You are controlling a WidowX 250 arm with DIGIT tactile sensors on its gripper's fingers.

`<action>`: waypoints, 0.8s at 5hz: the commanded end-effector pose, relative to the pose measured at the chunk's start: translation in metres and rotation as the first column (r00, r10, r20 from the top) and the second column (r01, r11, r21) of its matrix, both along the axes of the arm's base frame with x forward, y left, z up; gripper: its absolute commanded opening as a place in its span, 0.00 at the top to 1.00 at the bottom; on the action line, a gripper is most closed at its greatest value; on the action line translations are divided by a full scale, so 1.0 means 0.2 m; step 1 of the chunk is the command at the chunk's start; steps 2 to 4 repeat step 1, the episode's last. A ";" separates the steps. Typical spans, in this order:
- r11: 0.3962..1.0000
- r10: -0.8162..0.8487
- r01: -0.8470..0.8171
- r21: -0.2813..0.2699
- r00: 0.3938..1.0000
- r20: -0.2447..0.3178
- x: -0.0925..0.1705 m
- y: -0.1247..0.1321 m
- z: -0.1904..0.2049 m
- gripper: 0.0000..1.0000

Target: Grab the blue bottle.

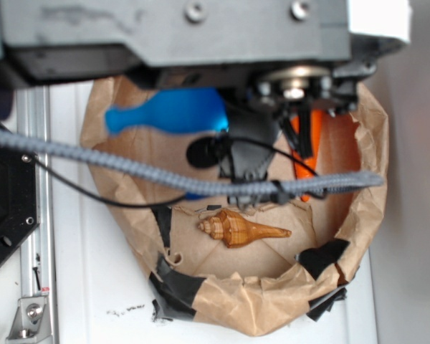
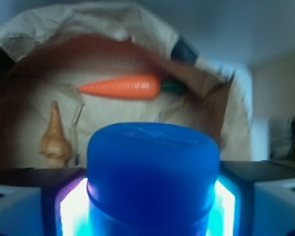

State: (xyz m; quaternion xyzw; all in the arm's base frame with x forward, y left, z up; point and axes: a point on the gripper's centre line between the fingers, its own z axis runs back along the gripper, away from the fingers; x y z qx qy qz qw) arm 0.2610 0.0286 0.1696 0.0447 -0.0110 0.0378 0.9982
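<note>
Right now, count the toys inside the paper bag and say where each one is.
3. The blue bottle is held up at the bag's far side, between the pincer's pads. The carrot lies along the right wall. The seashell lies near the front. The arm may hide more.

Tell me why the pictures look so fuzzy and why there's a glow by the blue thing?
Wrist view: the blue bottle sits very close to the lens, soft-edged, with bright glow at both sides; the carrot behind is blurred. Exterior view: the whole picture is slightly soft, and the robot arm overhead is blurry.
</note>
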 end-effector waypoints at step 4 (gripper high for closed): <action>0.979 0.204 -0.202 -0.030 0.974 0.097 0.01 -0.05 -0.04 1.00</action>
